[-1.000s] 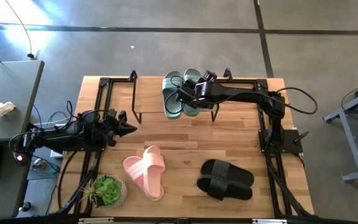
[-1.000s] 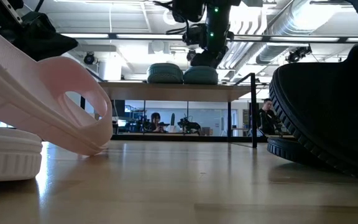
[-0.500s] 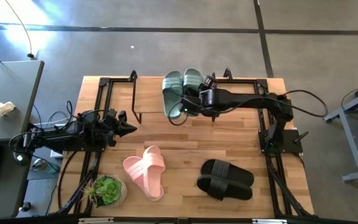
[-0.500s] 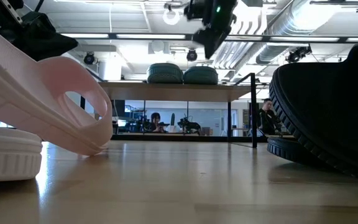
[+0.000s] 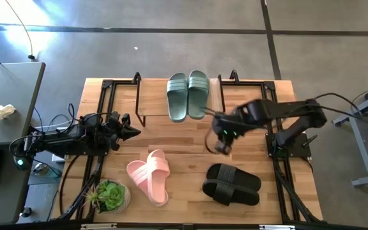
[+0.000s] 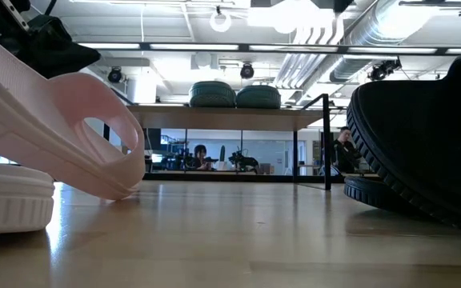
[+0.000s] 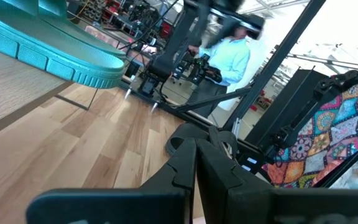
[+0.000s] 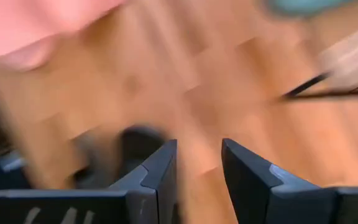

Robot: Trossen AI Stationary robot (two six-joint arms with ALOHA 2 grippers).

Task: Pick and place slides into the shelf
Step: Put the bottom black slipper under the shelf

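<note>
The sage green slides (image 5: 188, 94) lie side by side, soles down, on the shelf (image 5: 153, 99) at the table's far edge; the low view shows the green slides (image 6: 234, 94) atop the plank (image 6: 230, 117). The pink slides (image 5: 149, 177) lie near the front, one leaning tilted on the other (image 6: 54, 128). The black slides (image 5: 231, 184) are stacked at the front right. My right gripper (image 5: 220, 145) hovers open over the bare table between the shelf and the black slides; its wrist view shows the table and slides blurred. My left gripper (image 5: 133, 132) waits shut at the table's left side.
A small potted plant (image 5: 110, 195) stands at the front left corner. Black metal frames (image 5: 107, 96) run along the table's left and right sides. A grey side table (image 5: 8, 96) stands beyond the left edge. Bare wood lies between the shelf and the pink and black slides.
My right gripper has drawn back from the green slides on the shelf, swinging fast toward the near edge and to the right until it hangs over the middle of the table. The green slides stay side by side on the shelf.
</note>
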